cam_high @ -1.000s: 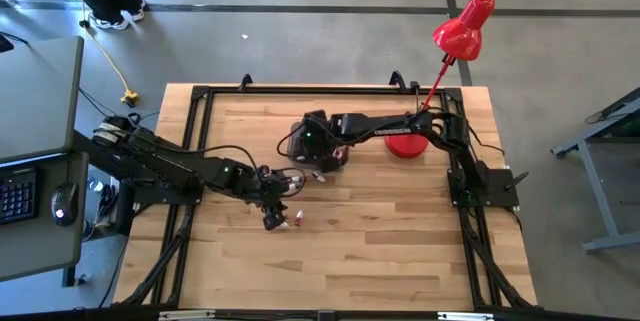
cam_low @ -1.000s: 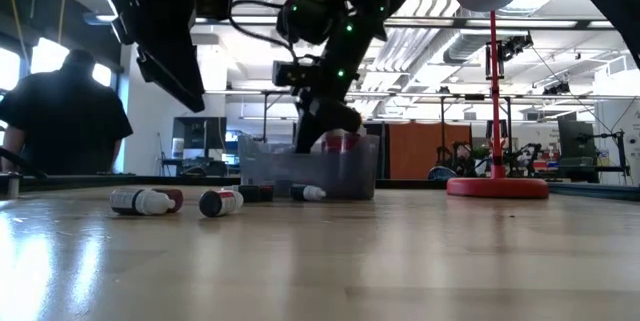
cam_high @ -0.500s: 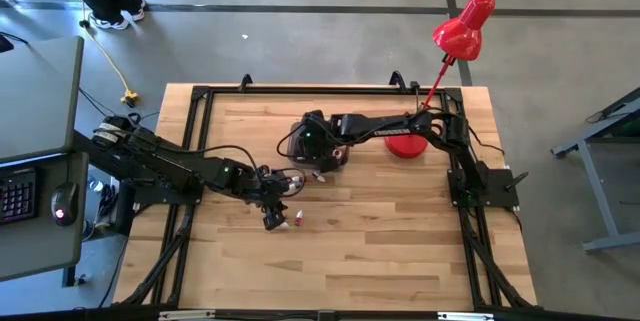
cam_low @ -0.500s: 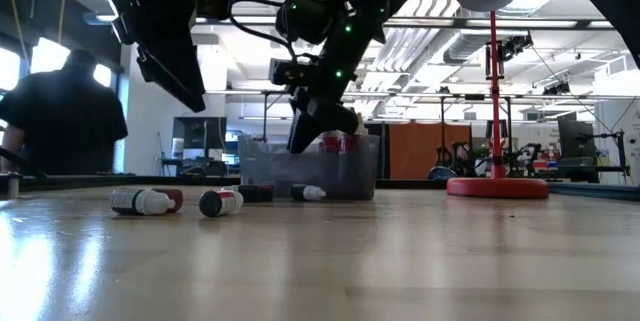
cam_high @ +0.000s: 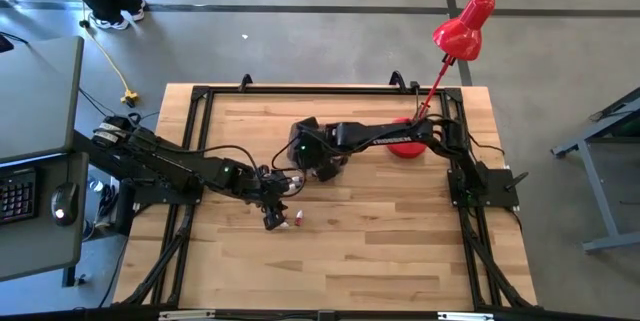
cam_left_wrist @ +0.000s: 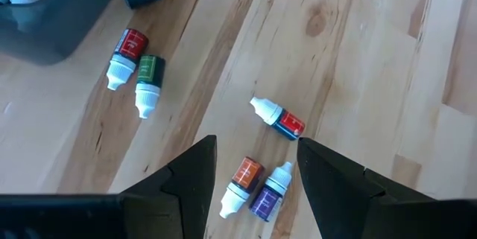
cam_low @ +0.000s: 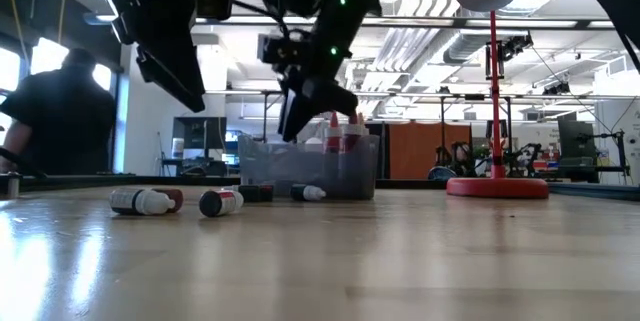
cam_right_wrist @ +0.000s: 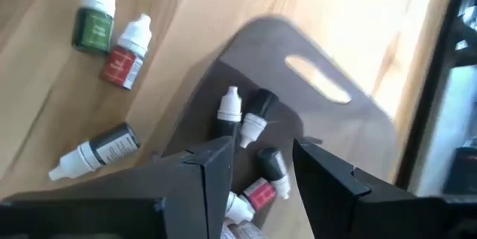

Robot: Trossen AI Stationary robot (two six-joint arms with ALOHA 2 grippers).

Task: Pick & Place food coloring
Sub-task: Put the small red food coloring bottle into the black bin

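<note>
The left gripper (cam_left_wrist: 253, 176) hangs with its dark angular fingers apart and empty over three small plastic dropper bottles lying on the pale planked wooden table (cam_high: 380, 241): an orange-labelled bottle (cam_left_wrist: 241, 181) touching a purple-labelled bottle (cam_left_wrist: 270, 192), and a red-and-blue bottle (cam_left_wrist: 279, 120) just beside them. The right gripper (cam_right_wrist: 261, 157), fingers spread and holding nothing, hovers above the smooth grey bin (cam_right_wrist: 328, 123) with rounded corners near the table's middle, where several white-tipped bottles (cam_right_wrist: 253, 123) lie heaped. A red-labelled bottle (cam_left_wrist: 124, 57) and a green-labelled bottle (cam_left_wrist: 147, 84) lie side by side near the bin.
</note>
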